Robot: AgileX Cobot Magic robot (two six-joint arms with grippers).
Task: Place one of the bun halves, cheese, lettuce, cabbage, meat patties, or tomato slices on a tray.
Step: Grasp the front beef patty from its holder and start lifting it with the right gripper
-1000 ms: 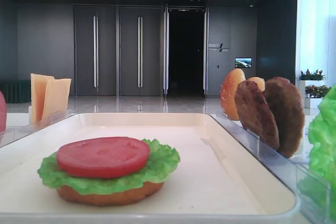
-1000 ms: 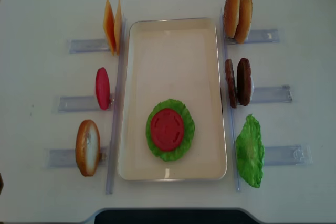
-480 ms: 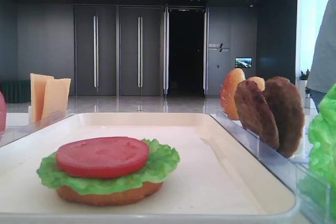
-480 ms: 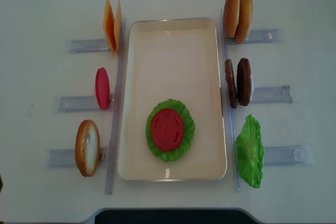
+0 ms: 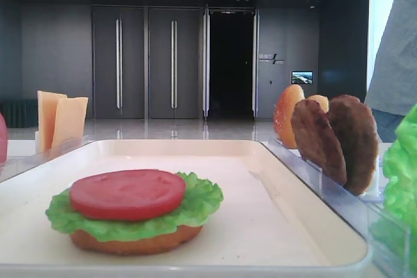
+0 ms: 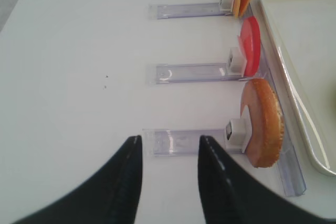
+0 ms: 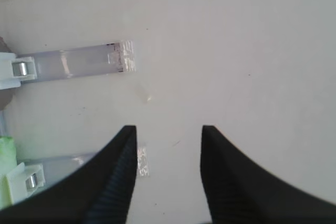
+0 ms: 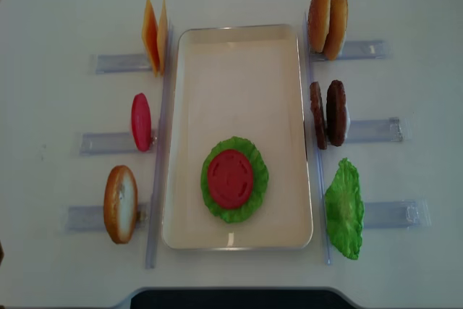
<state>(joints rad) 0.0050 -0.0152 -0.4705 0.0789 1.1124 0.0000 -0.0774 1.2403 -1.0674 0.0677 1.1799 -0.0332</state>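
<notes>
On the cream tray [image 8: 239, 63] a tomato slice [image 8: 230, 178] lies on lettuce [image 8: 255, 195] over a bun half [image 5: 137, 242]. Right of the tray, bun halves [image 8: 328, 22], two meat patties [image 8: 328, 113] and another lettuce leaf [image 8: 344, 209] stand in racks. On the left are cheese [image 8: 154, 36], a tomato slice [image 8: 140, 121] and a bun half [image 8: 120, 203]. Cabbage is out of view. My left gripper [image 6: 169, 142] is open over bare table left of that bun half [image 6: 262, 121]. My right gripper [image 7: 168, 129] is open over bare table, holding nothing.
Clear plastic racks [image 8: 376, 129] stick out from both long sides of the tray, and two of their ends [image 7: 79, 62] lie left of my right gripper. A person in a grey shirt [image 5: 397, 50] stands at the far right. The table's front edge [image 8: 231, 291] is near.
The person in grey has come further into the right edge of the high view. The food, the tray and my left gripper have not moved, but my right gripper has.
</notes>
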